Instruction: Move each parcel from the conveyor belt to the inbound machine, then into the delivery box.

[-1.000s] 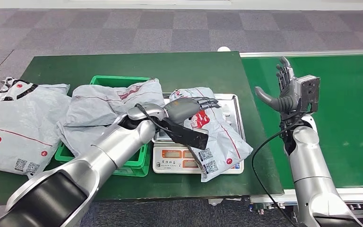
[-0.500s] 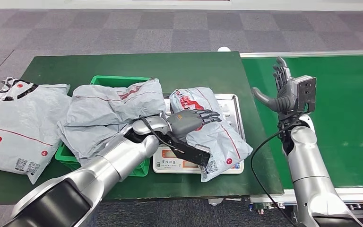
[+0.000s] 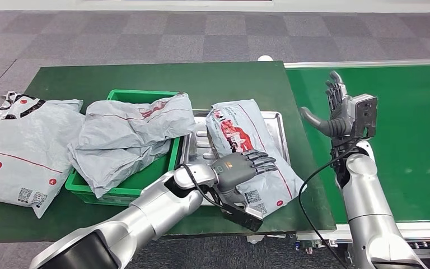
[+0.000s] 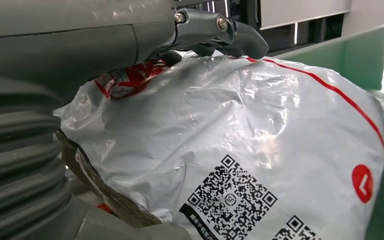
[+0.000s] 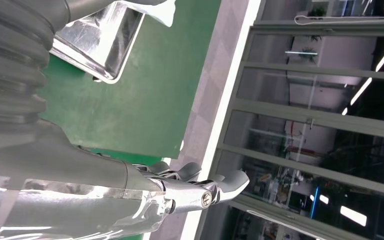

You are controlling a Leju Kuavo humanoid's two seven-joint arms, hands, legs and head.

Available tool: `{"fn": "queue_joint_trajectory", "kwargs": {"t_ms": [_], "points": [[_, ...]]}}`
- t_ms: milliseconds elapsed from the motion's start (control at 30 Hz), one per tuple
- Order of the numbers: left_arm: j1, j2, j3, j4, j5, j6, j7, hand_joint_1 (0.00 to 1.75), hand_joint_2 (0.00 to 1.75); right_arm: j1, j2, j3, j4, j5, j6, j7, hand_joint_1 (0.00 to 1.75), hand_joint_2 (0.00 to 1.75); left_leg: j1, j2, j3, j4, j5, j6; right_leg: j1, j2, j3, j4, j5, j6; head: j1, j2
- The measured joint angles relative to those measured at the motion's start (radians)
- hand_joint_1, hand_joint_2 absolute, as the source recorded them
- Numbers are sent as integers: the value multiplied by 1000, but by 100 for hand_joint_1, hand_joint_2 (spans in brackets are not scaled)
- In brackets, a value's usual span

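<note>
Grey carpet tiles run behind a green surface, with the conveyor belt butting against its right side. On the surface I have the inbound machine's steel tray, and the parcel I'm working lies across it, its near end with the printed codes hanging over the front edge. Just to the left is the green delivery box, which has a crumpled grey parcel draped over it; another flat parcel lies further left on the surface.

My left hand rests on the near end of the parcel, fingers laid over the top and thumb low on the side. In the left wrist view the fingertips press into the plastic, but I cannot tell whether the bag is truly gripped or merely touched. My right hand is raised above the belt's edge, fingers spread, holding nothing.

As I judge it, the step is to take this parcel off the tray and into the box. I would close firmly on a good fold of the slippery film, lift clear of the tray rim, and swing left low, aiming for the box's open near corner beside the draped parcel.
</note>
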Motion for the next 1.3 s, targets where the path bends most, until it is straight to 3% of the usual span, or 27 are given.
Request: {"fn": "queue_joint_trajectory", "kwargs": {"t_ms": [200, 533, 667, 700, 1300], "points": [[17, -8, -21, 14, -14, 53, 18, 0, 175, -2, 0, 0, 0, 8, -5, -9, 0, 175, 0, 0, 0, 0, 0, 0, 0, 0, 0, 0, 0, 0, 0, 0], [24, -12, -29, 24, -18, 62, 21, 3, 175, -4, 1, 0, 0, 8, -5, -9, 0, 175, 0, 0, 0, 0, 0, 0, 0, 0, 0, 0, 0, 0, 0, 0], [25, -12, -34, 26, -21, 63, 22, 170, 175, -5, 1, 0, 0, 11, -5, -11, 0, 175, 0, 0, 0, 0, 0, 0, 0, 0, 0, 0, 0, 0, 0, 0], [25, -12, -36, 28, -23, 64, 22, 175, 175, -7, 1, 0, 0, 12, -5, -12, 0, 175, 0, 0, 0, 0, 0, 0, 0, 0, 0, 0, 0, 0, 0, 0], [-14, -13, -37, 20, -67, 122, 51, 175, 175, -17, 14, 1, 11, 23, -11, -32, 0, 175, 0, 0, 0, 0, 0, 0, 0, 0, 0, 0, 0, 0, 0, 0]]}}
